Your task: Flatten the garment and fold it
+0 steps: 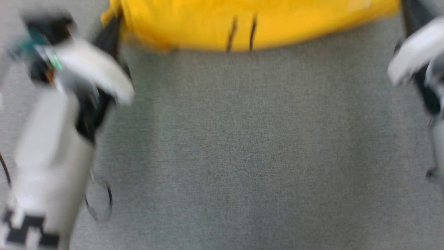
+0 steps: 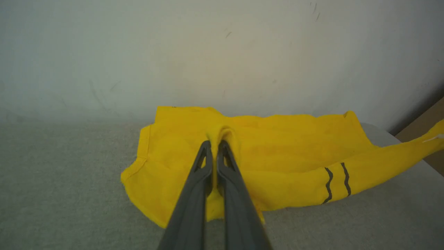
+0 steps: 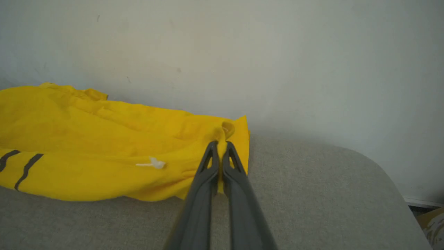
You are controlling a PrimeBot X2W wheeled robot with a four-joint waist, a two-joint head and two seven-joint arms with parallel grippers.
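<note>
Left pincer and right pincer clenched on the garment
Cloth stretches between them; uneven pulling could slip one pinch

A grey cloth top spreads beneath and either side of the left pincer; beyond its tips rises a pale, faintly scuffed wall, softly lit; a brown strip shows far right of it. Right of the right pincer the top rounds off; white skirting lies past that corner.
</note>
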